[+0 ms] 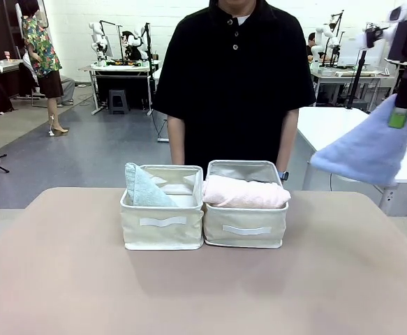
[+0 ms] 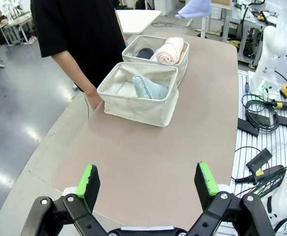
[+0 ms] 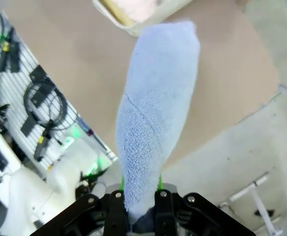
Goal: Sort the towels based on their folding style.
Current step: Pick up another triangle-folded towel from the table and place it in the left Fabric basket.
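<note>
**Up above the right end of the counter: blue towel in the air**

Off to the right, the robot's right hand point(image 1: 398, 117) is pressed together on the light blue towel point(image 1: 367, 150), pinching it by its narrow end. The towel hangs well clear of the counter point(image 1: 203, 293), fanning out wider away from the green pads. Down the right wrist camera you see the same grip, with the towel running straight out from between the fingers and its broad end reaching towards a basket rim.

Middle of the counter, two cream baskets sit side by side, touching. The left basket point(image 1: 163, 234) has the mint green towel point(image 1: 144, 188) standing in its left corner, point up. The right basket point(image 1: 245, 237) carries the pale pink towel point(image 1: 245, 193), rolled and lying across the top. From the left wrist camera a dark grey towel point(image 2: 144, 52) peeks out beside the pink one.

The left hand point(image 2: 150, 179) is spread wide, gripping nothing, over the near end of the counter. A person point(image 1: 234, 77) in black stands right behind the baskets.
</note>
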`<state>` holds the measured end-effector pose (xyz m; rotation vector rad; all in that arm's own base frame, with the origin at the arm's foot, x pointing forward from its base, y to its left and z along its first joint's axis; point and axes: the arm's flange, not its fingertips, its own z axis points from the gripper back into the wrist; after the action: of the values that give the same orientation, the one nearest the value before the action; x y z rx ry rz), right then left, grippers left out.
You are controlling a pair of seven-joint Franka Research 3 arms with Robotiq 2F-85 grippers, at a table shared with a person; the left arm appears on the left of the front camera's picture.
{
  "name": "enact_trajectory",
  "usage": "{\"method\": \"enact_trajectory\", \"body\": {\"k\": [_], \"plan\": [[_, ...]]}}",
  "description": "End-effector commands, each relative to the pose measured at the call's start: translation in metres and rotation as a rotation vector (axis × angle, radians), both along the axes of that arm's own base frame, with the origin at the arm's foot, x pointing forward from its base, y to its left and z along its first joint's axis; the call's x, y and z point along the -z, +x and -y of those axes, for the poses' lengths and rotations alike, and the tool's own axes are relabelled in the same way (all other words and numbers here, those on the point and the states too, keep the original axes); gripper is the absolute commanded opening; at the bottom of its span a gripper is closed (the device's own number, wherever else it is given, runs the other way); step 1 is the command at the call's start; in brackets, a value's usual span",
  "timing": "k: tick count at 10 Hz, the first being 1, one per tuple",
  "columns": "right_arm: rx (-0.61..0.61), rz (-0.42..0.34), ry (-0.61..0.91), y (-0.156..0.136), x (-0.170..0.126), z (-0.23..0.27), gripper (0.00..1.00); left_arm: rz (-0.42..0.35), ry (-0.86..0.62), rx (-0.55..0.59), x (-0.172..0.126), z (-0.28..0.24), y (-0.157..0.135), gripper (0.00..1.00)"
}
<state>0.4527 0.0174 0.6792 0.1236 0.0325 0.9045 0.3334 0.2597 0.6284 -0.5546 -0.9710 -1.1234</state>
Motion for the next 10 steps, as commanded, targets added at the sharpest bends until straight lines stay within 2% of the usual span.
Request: {"method": "enact_trajectory", "body": {"k": [1,2,4,6,8,10], "plan": [[-0.099,0.012,0.109,0.004,-0.029,-0.053,0.11,0.006,-0.005,0.006,-0.001,-0.001,-0.002,1.00],[-0.160,-0.005,0.109,0.011,-0.025,-0.099,0.11,0.006,-0.005,0.006,-0.001,-0.001,-0.002,1.00],[-0.198,-0.024,0.128,0.032,-0.005,-0.173,0.11,0.006,-0.005,0.006,-0.001,-0.001,-0.002,1.00],[-0.215,0.017,0.210,0.047,0.009,-0.241,0.11,0.006,-0.005,0.006,-0.001,-0.001,-0.002,1.00],[-0.244,0.096,0.215,0.055,0.020,-0.301,0.11,0.006,-0.005,0.006,-0.001,-0.001,-0.002,1.00],[-0.259,0.124,0.195,0.058,0.026,-0.327,0.11,0.006,-0.005,0.006,-0.001,-0.001,-0.002,1.00]]}}
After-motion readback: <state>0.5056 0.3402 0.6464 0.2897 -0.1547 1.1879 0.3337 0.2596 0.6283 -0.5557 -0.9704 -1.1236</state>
